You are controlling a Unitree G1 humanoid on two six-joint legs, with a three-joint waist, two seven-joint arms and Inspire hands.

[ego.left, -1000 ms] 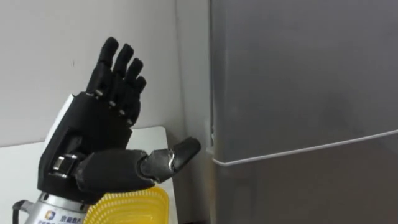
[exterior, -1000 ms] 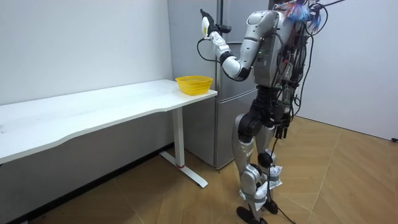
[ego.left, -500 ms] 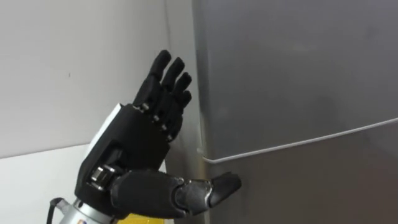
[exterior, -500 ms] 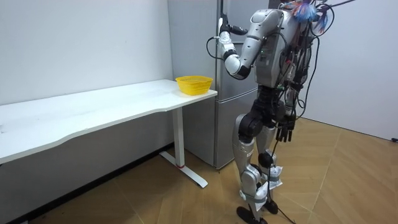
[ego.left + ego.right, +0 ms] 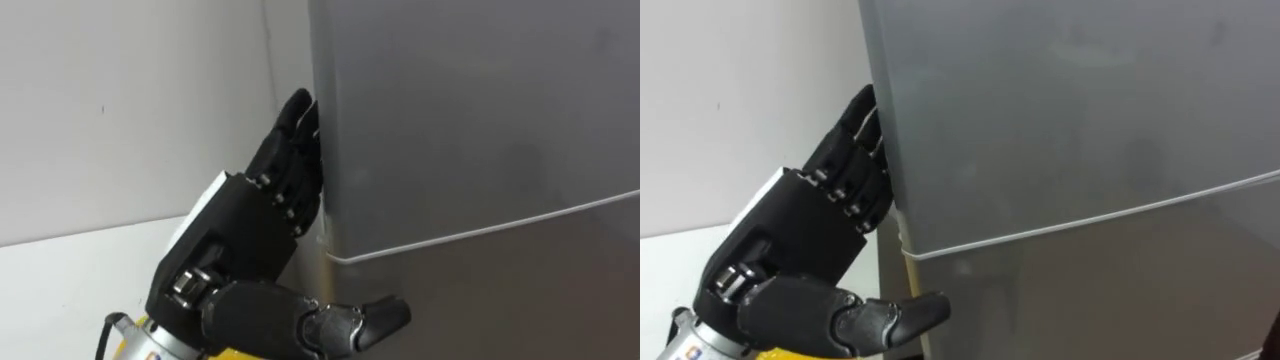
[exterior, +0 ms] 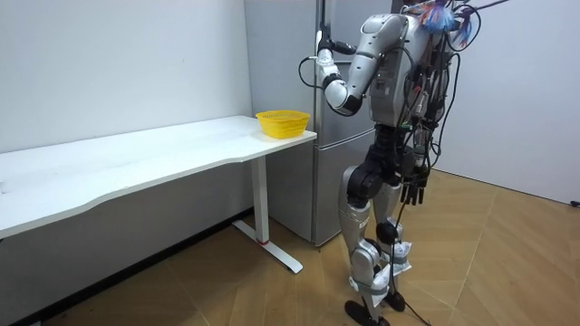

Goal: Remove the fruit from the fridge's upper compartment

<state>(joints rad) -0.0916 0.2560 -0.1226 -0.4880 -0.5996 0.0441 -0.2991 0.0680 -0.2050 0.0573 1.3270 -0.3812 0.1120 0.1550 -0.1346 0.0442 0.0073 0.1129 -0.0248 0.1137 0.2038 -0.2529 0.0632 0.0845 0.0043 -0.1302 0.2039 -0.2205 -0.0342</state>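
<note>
**Left hand laid against the upper door's edge, door shut**

On the far left of the eye views, the white bench (image 5: 70, 270) runs along the wall. The yellow basket (image 6: 282, 121) sits at the bench end nearest the fridge, probably put there to take whatever is fetched out.

Just right of the bench, the left hand (image 5: 240, 240) is raised with its thumb side toward the camera. Its fingers (image 5: 290, 140) are almost straight and lie close together, pressed up along the left side edge of the upper fridge door (image 5: 480, 110). The thumb (image 5: 360, 322) sticks out to the right, low down, beneath the pale seam (image 5: 500, 225) that separates the upper door from the lower door (image 5: 500, 310). The hand holds nothing. Whether the tips are already hooked behind the edge cannot be told.

This placement looks deliberate. The door shows no handle, so its side edge appears to be the only place to get a purchase and pull it open.

The upper door is flush and closed, so the item to retrieve must be out of sight behind it. My judgement is that the task is barely begun.

In the room view the robot stands upright, close in front of the fridge. Its right hand (image 6: 413, 192) hangs idle by its thigh.
</note>
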